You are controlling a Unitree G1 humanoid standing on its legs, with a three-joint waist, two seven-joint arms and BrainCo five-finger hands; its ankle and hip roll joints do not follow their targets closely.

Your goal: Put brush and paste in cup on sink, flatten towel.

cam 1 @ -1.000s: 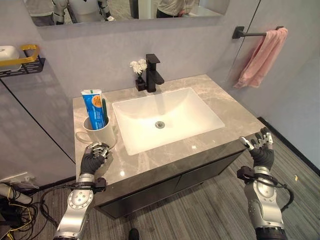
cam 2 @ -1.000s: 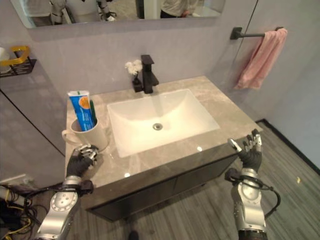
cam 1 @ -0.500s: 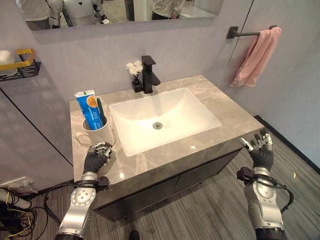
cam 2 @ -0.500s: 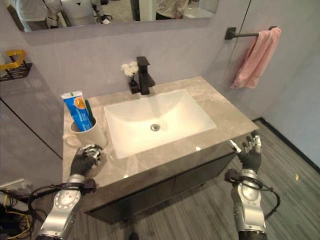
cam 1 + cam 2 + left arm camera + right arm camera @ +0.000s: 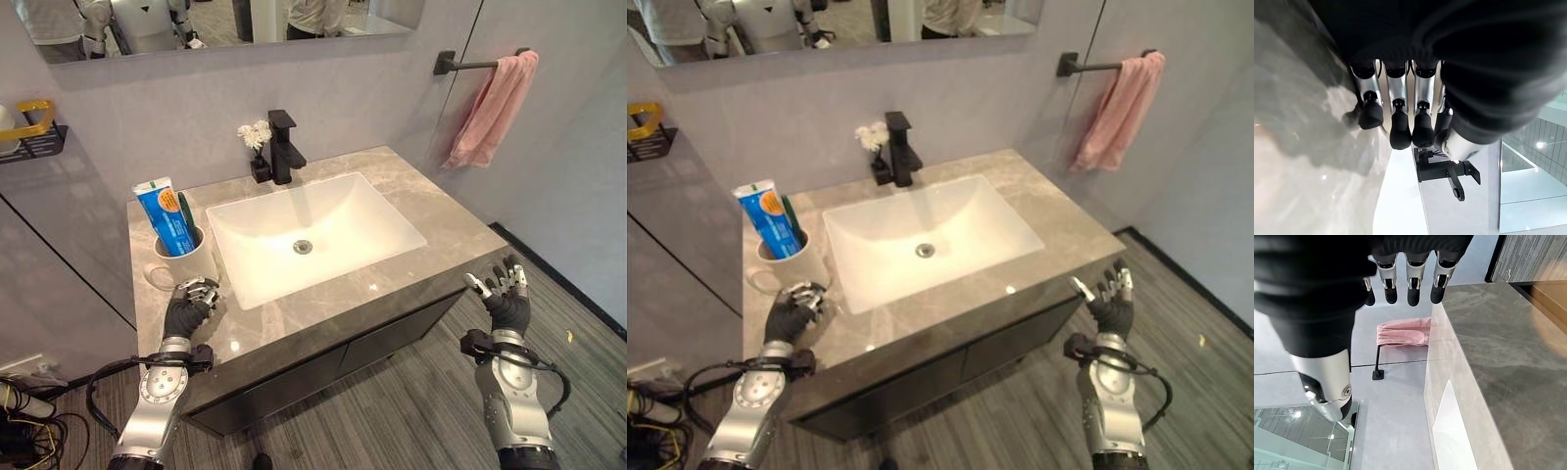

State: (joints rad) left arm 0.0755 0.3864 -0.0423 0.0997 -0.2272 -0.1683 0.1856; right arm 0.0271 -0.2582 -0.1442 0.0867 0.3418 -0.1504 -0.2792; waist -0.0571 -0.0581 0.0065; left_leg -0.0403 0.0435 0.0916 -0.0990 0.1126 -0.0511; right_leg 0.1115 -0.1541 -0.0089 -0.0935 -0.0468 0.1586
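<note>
Your left hand [image 5: 187, 306], fingers curled and empty, is resting just before the cup [image 5: 183, 257] holding brush [image 5: 186, 208] and paste [image 5: 162, 213]; bumping it risks tipping. Your right hand [image 5: 504, 297] is hovering open, the bunched towel [image 5: 489, 110] hanging well beyond.

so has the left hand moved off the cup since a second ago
No. The left hand stays curled on the countertop just in front of the cup; only the camera shifted.

The toothpaste tube [image 5: 163, 216] in the cup [image 5: 182, 257] bears print too small to read.
</note>
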